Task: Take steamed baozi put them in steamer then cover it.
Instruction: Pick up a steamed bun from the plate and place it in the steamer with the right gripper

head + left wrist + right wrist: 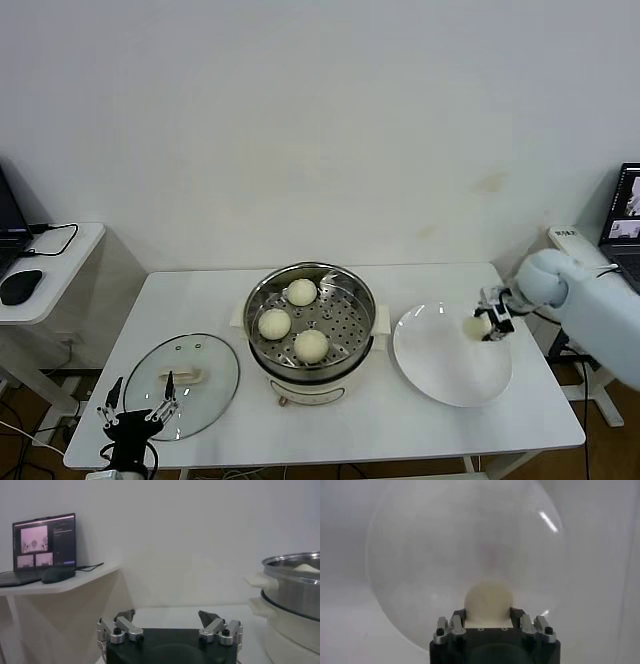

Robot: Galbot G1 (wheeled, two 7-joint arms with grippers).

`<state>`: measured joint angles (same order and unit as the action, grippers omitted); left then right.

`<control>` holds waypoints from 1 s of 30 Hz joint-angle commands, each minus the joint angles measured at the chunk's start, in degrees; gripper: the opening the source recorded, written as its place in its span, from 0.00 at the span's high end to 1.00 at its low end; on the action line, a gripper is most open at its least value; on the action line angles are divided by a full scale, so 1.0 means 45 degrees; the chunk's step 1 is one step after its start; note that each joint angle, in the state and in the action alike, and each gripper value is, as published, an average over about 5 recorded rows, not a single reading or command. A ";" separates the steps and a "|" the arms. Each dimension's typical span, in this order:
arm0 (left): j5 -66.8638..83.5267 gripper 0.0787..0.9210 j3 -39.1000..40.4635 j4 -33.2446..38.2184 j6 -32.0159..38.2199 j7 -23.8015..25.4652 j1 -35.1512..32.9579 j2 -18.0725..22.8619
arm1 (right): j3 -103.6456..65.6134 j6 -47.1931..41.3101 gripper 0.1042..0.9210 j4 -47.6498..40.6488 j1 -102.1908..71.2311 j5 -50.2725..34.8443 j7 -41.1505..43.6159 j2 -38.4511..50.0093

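So the white tabletop [420, 420] carries everything, and the steamer [311, 327] sits about in the middle of it, on its cream pot base. Three steamed baozi [302, 292] are already in the perforated basket. Left of the steamer, near the front edge, the cover [182, 373] lies flat with its handle up. Right of the steamer is the white plate [450, 370], and the fourth bun [488, 602] is above it, at the plate's far edge from the steamer. The right end effector [490, 322] has its jaws closed in on both sides of that bun, so it looks gripped, already lifted as far as I can tell. The left end effector [137, 411] waits wide open, holding nothing, just in front of the cover.

What worries me: buns are soft and smooth, so a squeeze that's too light could let it slip out on the way over to the steamer, and too hard would dent it
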<state>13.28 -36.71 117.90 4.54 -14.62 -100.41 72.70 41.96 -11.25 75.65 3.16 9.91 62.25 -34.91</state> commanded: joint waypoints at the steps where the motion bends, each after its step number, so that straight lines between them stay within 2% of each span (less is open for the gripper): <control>1: 0.0012 0.12 0.0026 0.0121 -0.0059 0.0026 0.0065 -0.0050 | 0.3979 -0.1595 0.43 0.1707 0.6035 -0.3757 -0.0336 -0.0496; 9: 0.0000 0.12 0.0124 0.0129 -0.0061 0.0023 0.0108 0.0030 | 0.5495 -0.3391 0.42 0.1938 0.7857 -0.6003 -0.1315 -0.3322; 17: 0.0027 0.12 0.0021 0.0039 -0.0016 0.0018 0.0017 0.0025 | 0.6032 -0.5075 0.42 0.2057 0.7091 -0.7563 -0.2521 -0.5356; 30: 0.0034 0.12 -0.0028 0.0010 -0.0028 0.0014 0.0016 0.0059 | 0.6281 -0.6333 0.42 0.1129 0.5054 -0.7028 -0.2695 -0.6670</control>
<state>13.42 -36.86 118.07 4.44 -14.55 -100.45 72.89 67.68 -34.11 82.16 29.43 -19.95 51.50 -59.00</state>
